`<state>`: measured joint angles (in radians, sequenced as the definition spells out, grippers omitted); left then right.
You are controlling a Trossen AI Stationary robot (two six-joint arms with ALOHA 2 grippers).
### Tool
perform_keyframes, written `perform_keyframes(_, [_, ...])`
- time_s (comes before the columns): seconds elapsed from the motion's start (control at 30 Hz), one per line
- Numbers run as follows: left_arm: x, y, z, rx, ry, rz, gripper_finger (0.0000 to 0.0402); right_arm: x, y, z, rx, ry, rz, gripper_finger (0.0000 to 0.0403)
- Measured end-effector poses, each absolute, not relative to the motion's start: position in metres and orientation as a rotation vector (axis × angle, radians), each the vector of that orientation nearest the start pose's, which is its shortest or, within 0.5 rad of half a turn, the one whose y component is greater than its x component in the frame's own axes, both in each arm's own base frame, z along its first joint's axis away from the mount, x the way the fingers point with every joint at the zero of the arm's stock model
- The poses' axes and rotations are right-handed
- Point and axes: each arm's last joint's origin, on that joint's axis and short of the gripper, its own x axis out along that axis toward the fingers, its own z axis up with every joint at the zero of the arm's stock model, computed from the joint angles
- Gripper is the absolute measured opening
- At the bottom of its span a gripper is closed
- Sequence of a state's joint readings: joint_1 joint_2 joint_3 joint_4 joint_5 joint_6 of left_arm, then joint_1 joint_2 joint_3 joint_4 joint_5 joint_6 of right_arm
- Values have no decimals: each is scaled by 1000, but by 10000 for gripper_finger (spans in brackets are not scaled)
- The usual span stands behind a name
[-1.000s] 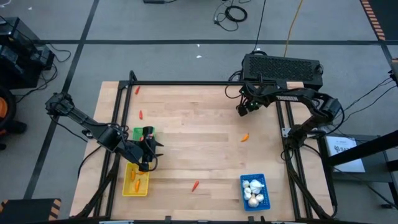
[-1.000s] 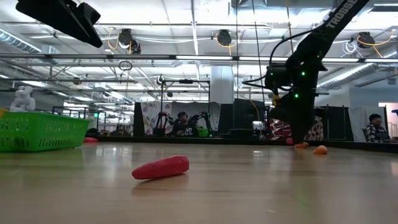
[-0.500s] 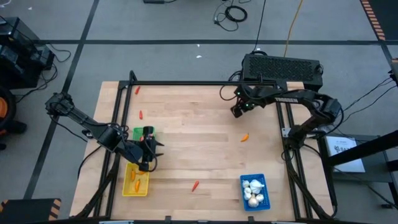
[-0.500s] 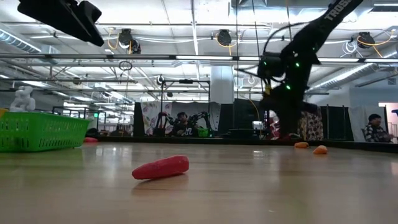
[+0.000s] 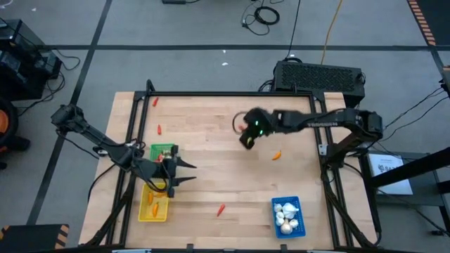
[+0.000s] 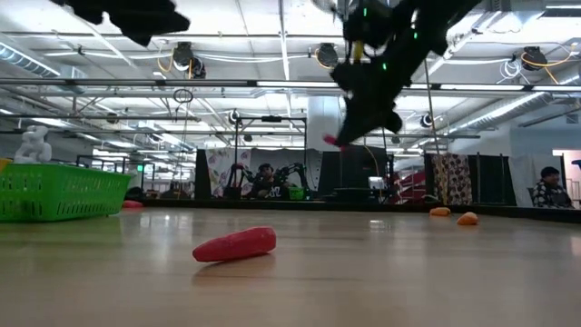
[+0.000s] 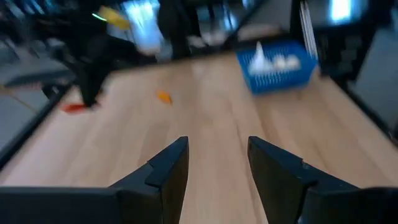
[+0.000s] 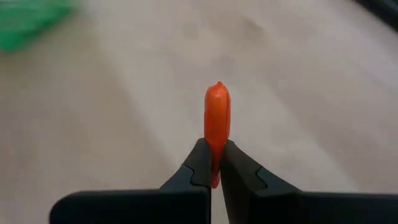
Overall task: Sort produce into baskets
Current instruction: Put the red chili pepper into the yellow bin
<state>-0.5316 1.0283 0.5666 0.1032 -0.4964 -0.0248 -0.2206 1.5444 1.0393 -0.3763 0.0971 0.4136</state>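
The right tool (image 8: 211, 163) is clamped on a red-orange pepper (image 8: 217, 124), held high over the tabletop's middle; the left tool (image 5: 184, 172) hangs with fingers apart just off the green basket (image 5: 162, 150) and yellow basket (image 5: 152, 204) by the left edge. A good step would carry the pepper level to its matching basket, lower it inside the rim, then release; the blue basket (image 5: 287, 215) of garlic sits at the near right.

Three baskets (image 5: 154, 204) sit along the table's (image 5: 211, 126) left and near edges, produce (image 5: 221, 209) between.
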Motion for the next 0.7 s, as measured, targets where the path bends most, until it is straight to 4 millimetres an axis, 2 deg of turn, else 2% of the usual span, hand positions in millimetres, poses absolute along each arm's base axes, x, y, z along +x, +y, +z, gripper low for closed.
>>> perform_keyframes(0.2, [190, -92, 228, 58, 78, 6, 173, 332, -2, 241, 396, 636, -248, 9])
perform_keyframes(0.37, [190, -84, 222, -81, -14, 41, 173, 340, 53, 261, 320, 427, -36, 9])
perform_keyframes(0.53, [199, -78, 221, -354, -73, 78, 173, 338, 86, 273, 250, 300, 13, 9])
perform_keyframes(0.7, [209, -72, 216, -426, -103, 112, 173, 341, 108, 272, 200, 216, 79, 9])
